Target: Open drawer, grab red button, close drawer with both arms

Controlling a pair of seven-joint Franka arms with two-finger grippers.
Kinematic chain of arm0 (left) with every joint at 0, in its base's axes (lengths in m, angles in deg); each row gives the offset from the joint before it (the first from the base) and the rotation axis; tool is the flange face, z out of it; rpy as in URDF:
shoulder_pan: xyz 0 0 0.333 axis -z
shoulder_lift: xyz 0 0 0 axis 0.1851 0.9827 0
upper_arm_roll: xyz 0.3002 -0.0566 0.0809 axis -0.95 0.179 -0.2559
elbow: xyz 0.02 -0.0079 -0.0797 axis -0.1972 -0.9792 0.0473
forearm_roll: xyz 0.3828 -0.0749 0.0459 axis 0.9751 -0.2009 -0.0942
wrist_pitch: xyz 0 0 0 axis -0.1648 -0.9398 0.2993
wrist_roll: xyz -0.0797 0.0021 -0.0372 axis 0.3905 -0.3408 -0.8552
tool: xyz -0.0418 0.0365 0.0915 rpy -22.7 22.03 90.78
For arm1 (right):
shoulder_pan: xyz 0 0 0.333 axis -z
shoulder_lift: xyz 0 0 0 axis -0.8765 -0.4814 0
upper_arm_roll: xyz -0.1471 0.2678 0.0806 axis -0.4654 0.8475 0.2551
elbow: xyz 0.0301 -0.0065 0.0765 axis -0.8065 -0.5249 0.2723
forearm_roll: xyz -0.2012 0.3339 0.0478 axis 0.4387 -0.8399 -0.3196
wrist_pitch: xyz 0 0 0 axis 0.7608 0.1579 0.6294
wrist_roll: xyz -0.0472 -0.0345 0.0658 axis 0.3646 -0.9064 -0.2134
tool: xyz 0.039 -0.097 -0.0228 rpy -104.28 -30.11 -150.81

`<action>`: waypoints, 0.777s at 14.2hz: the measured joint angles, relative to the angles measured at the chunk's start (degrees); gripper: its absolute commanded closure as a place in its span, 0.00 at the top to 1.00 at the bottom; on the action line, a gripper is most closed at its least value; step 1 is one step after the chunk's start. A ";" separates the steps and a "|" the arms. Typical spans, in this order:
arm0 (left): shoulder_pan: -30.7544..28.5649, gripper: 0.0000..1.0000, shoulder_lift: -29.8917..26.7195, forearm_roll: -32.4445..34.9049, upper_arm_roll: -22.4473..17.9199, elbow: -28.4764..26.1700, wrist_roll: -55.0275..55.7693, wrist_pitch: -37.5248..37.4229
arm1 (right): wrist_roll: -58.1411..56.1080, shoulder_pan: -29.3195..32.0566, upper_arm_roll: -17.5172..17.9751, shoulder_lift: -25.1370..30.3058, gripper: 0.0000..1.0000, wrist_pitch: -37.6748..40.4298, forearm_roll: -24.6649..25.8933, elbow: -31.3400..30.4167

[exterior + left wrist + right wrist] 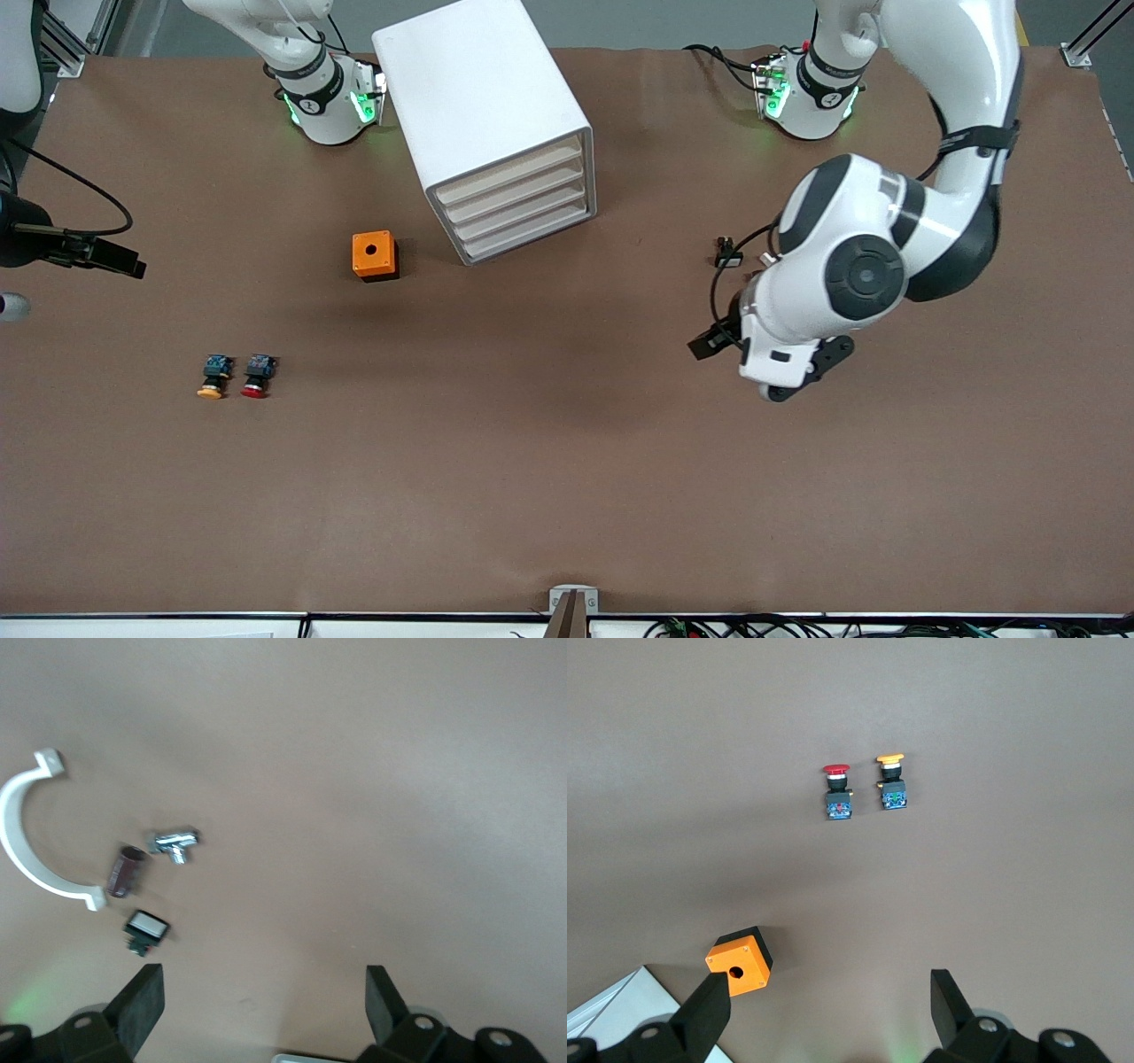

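Drawer [523, 217] sits shut in the white cabinet [478, 97], 1 of 4; its smooth, light front likely needs an edge hooked. Button [256, 375], small, rigid and light, lies nearer the camera beside a yellow twin [213, 376]; grip its black body. Left gripper [257, 1001] near a few small parts and right gripper [824, 1001] above the orange cube [741, 960] both gape, holding nothing.

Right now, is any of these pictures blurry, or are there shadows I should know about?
Left wrist view: soft, small parts smeared. Right wrist view: sharper, red button crisp. Front view: even light, cabinet and orange cube cast faint shadows.
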 measured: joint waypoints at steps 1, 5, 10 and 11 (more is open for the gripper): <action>-1.53 1.00 -0.35 0.00 0.20 -0.02 -3.89 -1.08 | 0.00 -0.05 0.02 -0.01 1.00 0.01 0.00 0.15; -7.37 1.00 -3.13 0.13 0.24 -0.01 -19.73 -5.10 | 0.00 -0.21 0.02 -0.07 1.00 1.62 -0.03 3.61; -16.57 1.00 -10.91 0.22 0.27 -5.14 -34.91 -7.84 | 0.00 -0.21 -0.01 -0.07 1.00 5.85 -0.06 9.02; -17.97 1.00 -13.07 0.23 0.29 -7.50 -37.49 -7.61 | 0.01 -0.21 -0.01 -0.07 1.00 6.38 -0.10 9.29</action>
